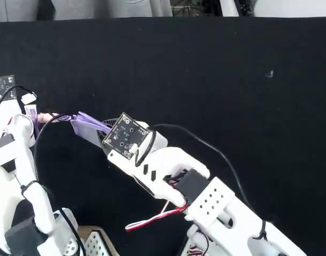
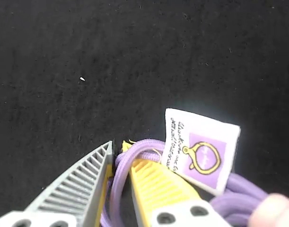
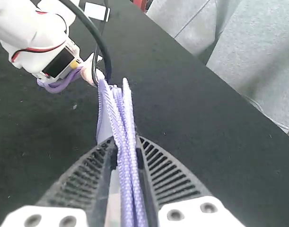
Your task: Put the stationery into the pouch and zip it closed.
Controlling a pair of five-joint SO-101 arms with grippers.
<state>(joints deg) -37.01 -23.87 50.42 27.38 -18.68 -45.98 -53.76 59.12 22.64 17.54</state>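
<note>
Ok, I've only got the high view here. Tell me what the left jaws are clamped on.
Observer: The left wrist view shows them shut on a loop of purple cord.
Operator: Now give me the right side.
Observer: The right jaws are shut on several strands of purple cord.
Operator: Report anything near the left cord.
Observer: A white tag with a purple drawing sits right beside the yellow jaw.
</note>
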